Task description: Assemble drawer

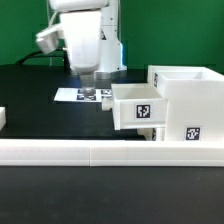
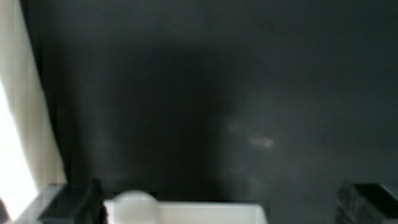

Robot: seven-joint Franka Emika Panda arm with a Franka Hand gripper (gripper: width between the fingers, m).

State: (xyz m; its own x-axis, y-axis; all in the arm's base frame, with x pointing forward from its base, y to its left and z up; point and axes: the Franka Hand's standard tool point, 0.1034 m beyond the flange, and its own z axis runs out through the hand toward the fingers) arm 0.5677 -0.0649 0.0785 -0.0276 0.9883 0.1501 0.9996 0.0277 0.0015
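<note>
The white drawer case (image 1: 186,98) stands at the exterior view's right, with tags on its front. The smaller white drawer box (image 1: 136,106) sits against its left side, partly in it. My gripper (image 1: 88,92) hangs just left of the drawer box, over bare black table in front of the marker board (image 1: 76,96). In the wrist view my gripper (image 2: 222,206) is open, with one dark finger (image 2: 79,202) on each side. A blurred white part (image 2: 196,211) with a rounded bump lies between the fingers, nearer one of them. I cannot tell if it touches either.
A long white rail (image 1: 100,152) runs across the front of the black table. A small white piece (image 1: 3,118) shows at the exterior view's left edge. A white strip (image 2: 18,110) borders the wrist view.
</note>
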